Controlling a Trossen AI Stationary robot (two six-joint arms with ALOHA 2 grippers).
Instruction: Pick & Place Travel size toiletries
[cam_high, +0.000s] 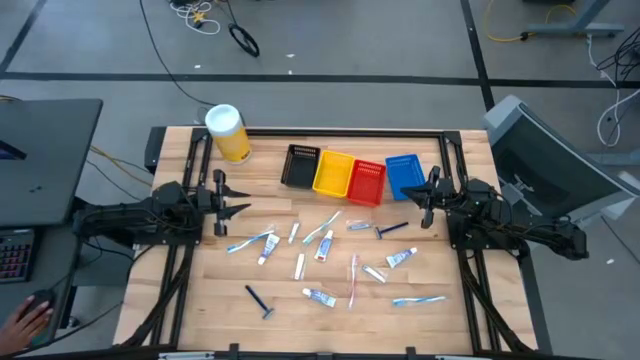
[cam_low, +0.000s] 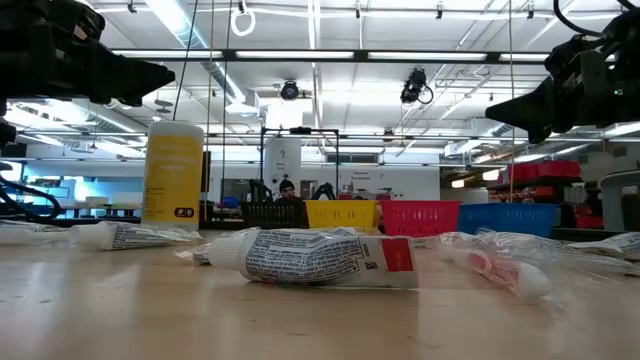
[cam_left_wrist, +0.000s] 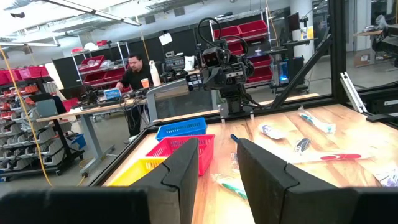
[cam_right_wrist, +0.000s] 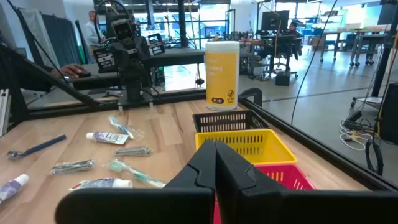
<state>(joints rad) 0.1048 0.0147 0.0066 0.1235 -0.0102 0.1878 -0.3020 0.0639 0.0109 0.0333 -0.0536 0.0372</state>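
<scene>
- Near edge of the tabletop (cam_high: 200, 300): we see a dark blue razor (cam_high: 260, 301) toward the near left corner, a small white tube (cam_high: 319, 296) about mid-width, a pale toothbrush (cam_high: 418, 300) toward the near right corner.
- Middle of the tabletop: the rest of the travel size toiletries lie loose and scattered, none inside a basket. A second razor (cam_high: 391, 231) sits just short of the right arm.
- Left gripper (cam_high: 234, 209) hovers above the left edge, jaws apart, holding nothing.
- Right gripper (cam_high: 421, 198) hovers above the right edge, near the blue basket (cam_high: 402, 175); jaws together, empty.
- Far edge: black basket (cam_high: 299, 165), yellow basket (cam_high: 333, 173), red basket (cam_high: 367, 181) and the blue one in a row; yellow canister (cam_high: 228, 133) at the far left corner.
- Our judgement: no pick has begun; both arms wait.
- Next move, as we read it: the right jaws must open, then one arm descends over a nearby item, most likely the second razor, and closes across its narrow width.
</scene>
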